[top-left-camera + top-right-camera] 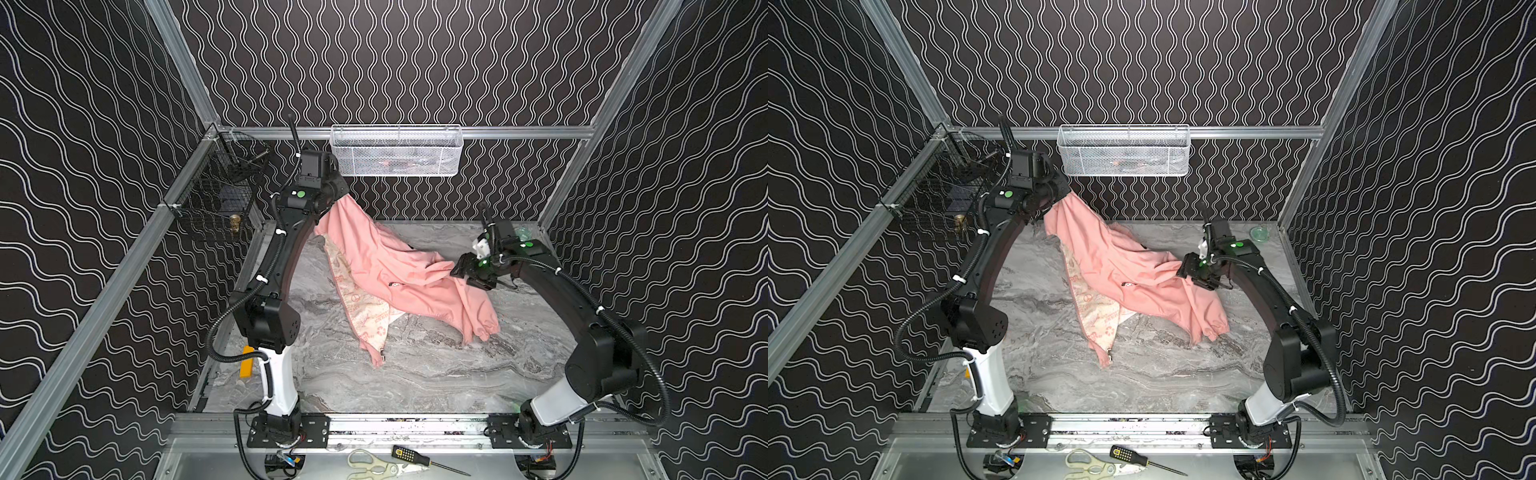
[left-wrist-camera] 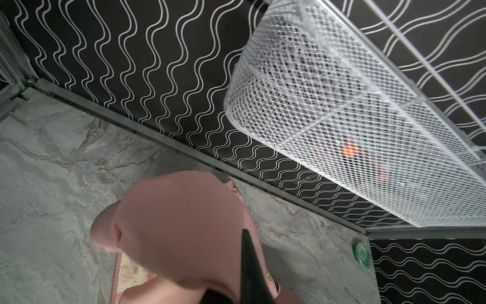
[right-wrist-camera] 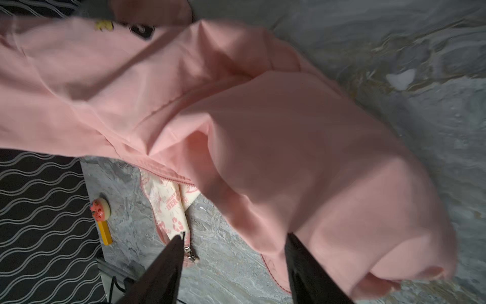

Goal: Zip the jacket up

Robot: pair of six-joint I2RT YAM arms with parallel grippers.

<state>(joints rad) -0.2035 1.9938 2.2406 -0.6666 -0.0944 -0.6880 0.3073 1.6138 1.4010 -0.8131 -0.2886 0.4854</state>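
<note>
The left gripper (image 1: 340,190) is clenched on a high edge of the jacket (image 1: 374,257), so the salmon cloth hangs from those jaws and drapes down onto the table (image 1: 415,386). Below that grip the front is open: the cream lining (image 1: 357,299) shows, and the zipper pull (image 1: 381,354) lies at the lowest corner, on the marble, far beneath the left jaws. The right gripper (image 3: 235,235) stands with its jaws apart, grasping nothing. A bulge of cloth lies just beyond them, and in the right wrist view the pull sits close beside one fingertip (image 3: 176,244). The jacket is not yet zipped, and the step looks like spreading it out. To do that well, the right jaws should, I judge, take a hem edge rather than the loose sleeve (image 1: 486,328), pinch a single layer, and draw away from the left jaws until both zipper sides lie flat and parallel.
</note>
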